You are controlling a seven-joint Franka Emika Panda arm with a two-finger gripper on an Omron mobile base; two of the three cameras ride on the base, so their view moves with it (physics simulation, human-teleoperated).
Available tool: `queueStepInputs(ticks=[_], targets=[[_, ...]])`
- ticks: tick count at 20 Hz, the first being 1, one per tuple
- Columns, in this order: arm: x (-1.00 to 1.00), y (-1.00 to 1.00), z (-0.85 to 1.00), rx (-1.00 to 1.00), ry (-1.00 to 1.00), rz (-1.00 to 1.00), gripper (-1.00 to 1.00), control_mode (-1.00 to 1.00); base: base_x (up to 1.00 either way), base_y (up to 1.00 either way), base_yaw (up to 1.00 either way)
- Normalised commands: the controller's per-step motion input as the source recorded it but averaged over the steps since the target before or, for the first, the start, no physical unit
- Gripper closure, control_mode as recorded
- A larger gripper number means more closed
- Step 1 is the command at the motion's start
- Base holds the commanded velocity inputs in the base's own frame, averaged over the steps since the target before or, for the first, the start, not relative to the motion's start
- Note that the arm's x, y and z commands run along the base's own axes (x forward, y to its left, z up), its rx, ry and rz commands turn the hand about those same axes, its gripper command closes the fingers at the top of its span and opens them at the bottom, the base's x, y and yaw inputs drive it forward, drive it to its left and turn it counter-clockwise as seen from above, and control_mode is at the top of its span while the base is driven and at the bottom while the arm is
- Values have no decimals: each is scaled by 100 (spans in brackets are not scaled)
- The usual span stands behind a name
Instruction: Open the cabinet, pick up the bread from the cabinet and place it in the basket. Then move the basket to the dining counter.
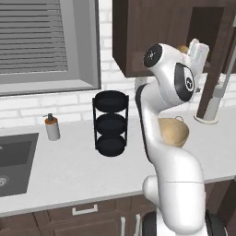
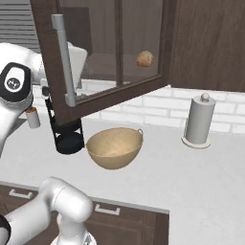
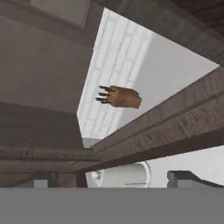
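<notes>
Cabinet door stood open; bread on shelf inside; basket on worktop below; gripper jaws wide apart, holding nothing.

The cabinet is dark matt wood with a glass-paned door and a brushed metal bar handle. The basket looks smooth tan; the bench is matt pale grey.
</notes>
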Motion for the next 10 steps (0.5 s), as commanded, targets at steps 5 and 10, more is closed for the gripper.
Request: queueStepInputs(ticks=[5, 10], targets=[[-54, -76, 0, 15, -20, -34, -100, -100, 0, 0, 0], [-26, -100, 0, 12, -7, -38, -100, -100, 0, 0, 0]])
